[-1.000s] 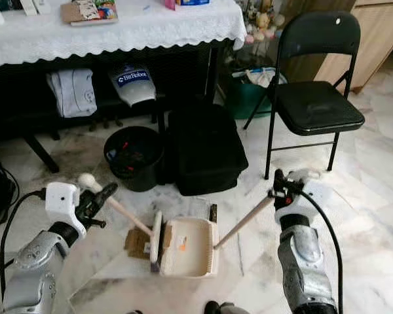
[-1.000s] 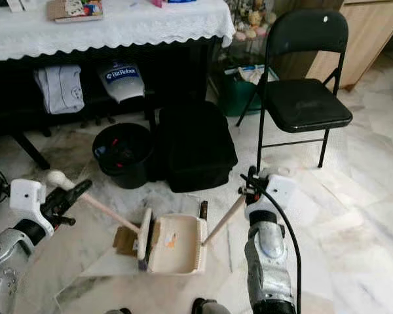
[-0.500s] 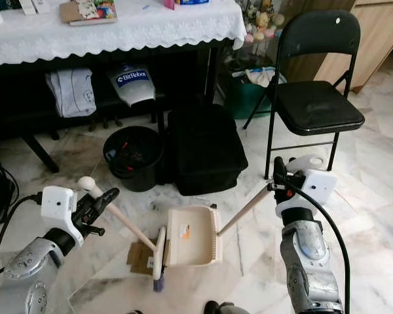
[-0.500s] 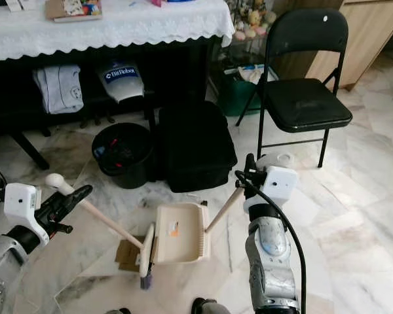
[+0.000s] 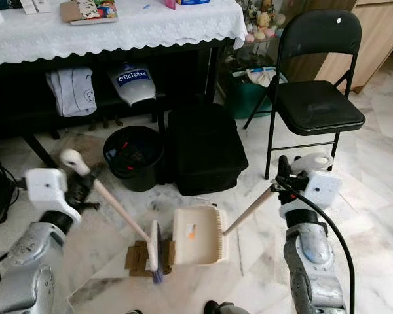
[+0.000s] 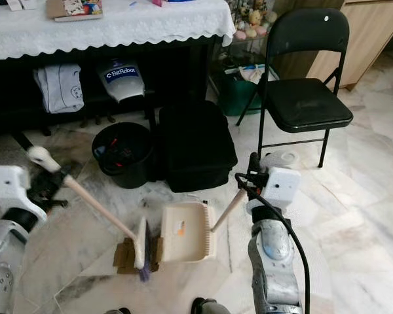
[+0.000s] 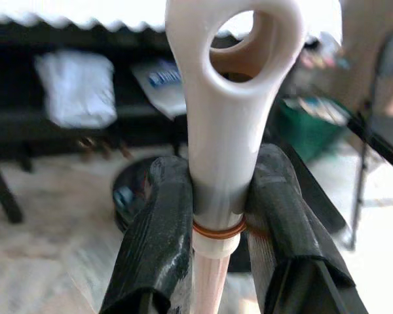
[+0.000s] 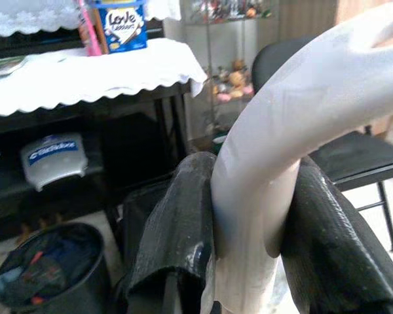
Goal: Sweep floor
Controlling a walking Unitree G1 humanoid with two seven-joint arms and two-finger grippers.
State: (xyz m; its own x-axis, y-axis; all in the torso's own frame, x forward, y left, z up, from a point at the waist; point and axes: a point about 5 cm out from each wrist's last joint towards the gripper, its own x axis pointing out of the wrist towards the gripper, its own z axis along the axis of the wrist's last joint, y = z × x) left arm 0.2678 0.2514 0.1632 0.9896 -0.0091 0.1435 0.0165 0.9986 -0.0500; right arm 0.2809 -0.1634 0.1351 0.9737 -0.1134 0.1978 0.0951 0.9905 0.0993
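**Brush-to-Dustpan Alignment**

I held the brush [image 5: 118,208] with the left gripper [image 7: 216,222], jaws pinching its handle below the loop. The right gripper [image 8: 249,242] clamped the dustpan [image 5: 198,235] handle. The bristles stood just beside the pan's mouth, over cardboard scraps [image 5: 137,258] on the marble floor [image 5: 373,196].

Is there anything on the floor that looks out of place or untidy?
Yes: a flat piece of brown cardboard lies loose on the marble floor, under the broom head beside the dustpan. It looks like litter not yet swept in.
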